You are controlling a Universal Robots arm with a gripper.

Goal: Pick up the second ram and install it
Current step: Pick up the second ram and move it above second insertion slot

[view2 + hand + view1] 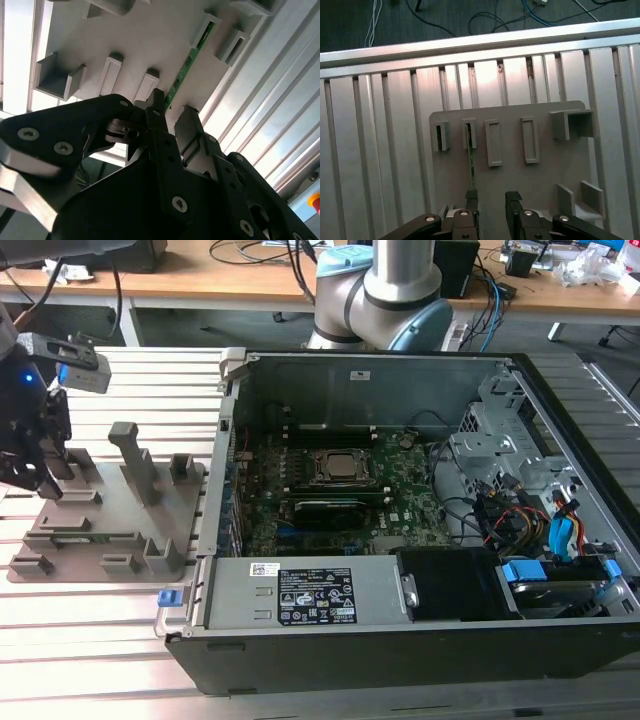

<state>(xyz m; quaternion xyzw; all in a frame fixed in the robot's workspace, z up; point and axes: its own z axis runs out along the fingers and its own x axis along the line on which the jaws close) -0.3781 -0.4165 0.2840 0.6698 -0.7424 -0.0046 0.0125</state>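
Note:
The second ram (471, 160) is a thin green stick standing on edge in a slot of the grey fixture plate (545, 175). In the second wrist view the ram (192, 55) runs along the plate (150, 40) toward my fingers. My gripper (492, 200) hangs just above the plate, open, with a wide gap between its black fingers. One fingertip (471, 197) lines up with the near end of the stick, and the other stands off to its side. In the exterior view my gripper (40, 475) is over the plate (110, 515) at that view's left.
An open computer case (520, 370) lies at the exterior view's right, its green motherboard (400, 505) exposed. Upright grey blocks (135, 455) rise from the fixture plate close to my gripper. Ribbed aluminium table (370, 150) surrounds the plate.

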